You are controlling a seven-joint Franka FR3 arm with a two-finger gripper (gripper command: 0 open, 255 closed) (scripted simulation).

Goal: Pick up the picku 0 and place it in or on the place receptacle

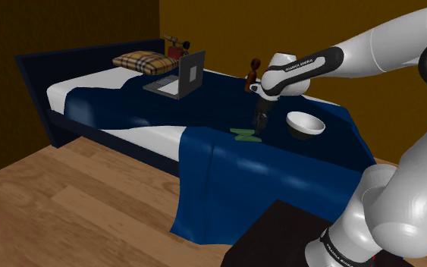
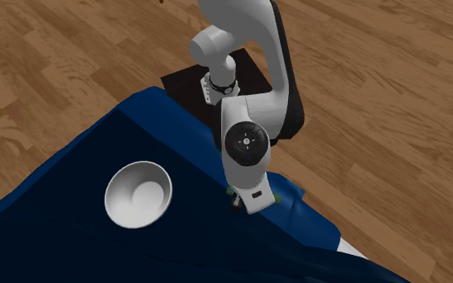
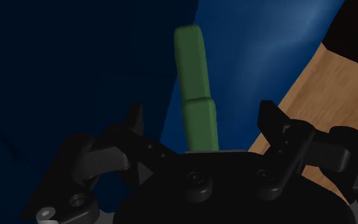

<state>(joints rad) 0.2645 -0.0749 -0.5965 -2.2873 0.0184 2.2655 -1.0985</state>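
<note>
1. Now we see the gripper [image 1: 261,120] hanging just above the dark blue blanket [image 1: 204,163] on the bed, with the hand pointing down.
2. In the wrist view the two black fingers [image 3: 273,122] stand wide apart and clasp nothing, so the pincer is empty.
3. The green piece [image 3: 194,76], which we take to be the thing to pick, lies flat on the blanket directly under the hand. Its long body runs through the gap between the fingers and touches neither.
4. The white bowl [image 1: 305,124], which we take to be the receptacle, rests on the same blanket near the piece, toward the shoulder view's right.
5. We judge the step in hand to be the final descent before the grasp. We lower the hand straight down and keep the piece centred, so that the fingers close across its narrow width.
6. The piece looks thin and the cloth soft. We therefore go low enough to catch its sides, yet not so low that a fold of blanket is pinched with it.
7. Once the grip is firm, we lift straight up before travelling toward the bowl, and we release low over its hollow.
</note>
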